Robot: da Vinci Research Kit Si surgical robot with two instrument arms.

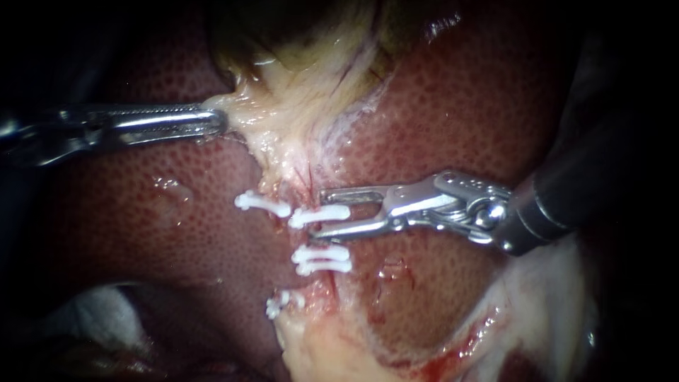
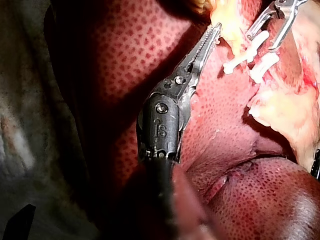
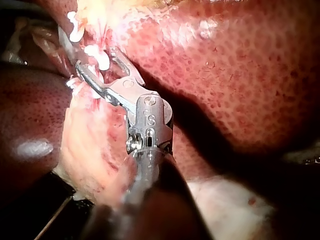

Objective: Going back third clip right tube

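Observation:
My right instrument (image 1: pixel 318 212) comes in from the right, jaws open on either side of the end of a white clip (image 1: pixel 320 214) that sits across a reddish tube (image 1: pixel 327 283). Two more white clips (image 1: pixel 322 259) lie close together just below on the same strand. Another clip (image 1: pixel 262 204) sits to the left, and a small one (image 1: pixel 276 304) lower down. My left instrument (image 1: pixel 218 120) is shut on pale yellowish tissue (image 1: pixel 297 106) below the gallbladder and holds it to the left. The left wrist view shows those jaws (image 2: pixel 212 34) gripping that tissue.
The dark red liver (image 1: pixel 460 106) surrounds the site. Pale fatty tissue (image 1: pixel 537 304) lies at the lower right, under the right instrument's shaft. White gauze (image 1: pixel 99 318) shows at the lower left. In the right wrist view the open jaws (image 3: pixel 95 62) stand by the clips (image 3: pixel 100 57).

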